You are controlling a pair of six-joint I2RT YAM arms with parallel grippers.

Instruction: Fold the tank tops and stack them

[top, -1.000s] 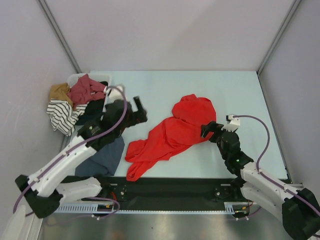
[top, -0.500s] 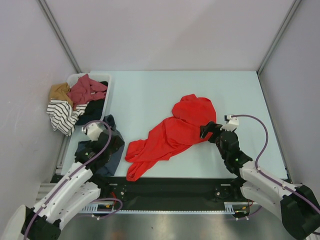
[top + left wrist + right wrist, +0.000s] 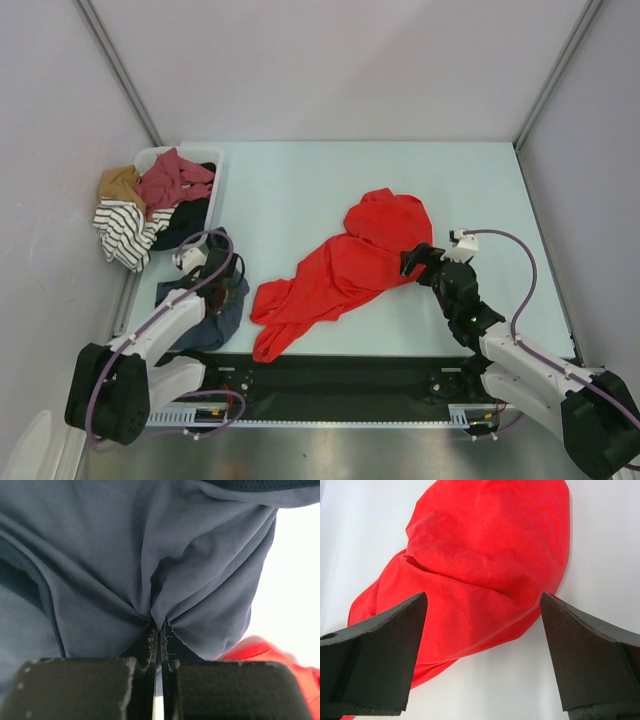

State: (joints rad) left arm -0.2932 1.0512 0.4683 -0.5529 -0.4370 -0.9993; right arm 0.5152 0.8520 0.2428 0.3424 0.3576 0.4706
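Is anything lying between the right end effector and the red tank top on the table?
Nothing visible does. The right end effector stands open right at the edge of the red tank top. The right wrist view shows the cloth directly ahead of its fingers, lying on bare table.

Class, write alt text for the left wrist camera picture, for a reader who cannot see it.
The left gripper is shut on a pinched fold of the navy tank top, whose cloth fills most of the frame. A bit of the red tank top shows at the lower right, with the pale table above it.
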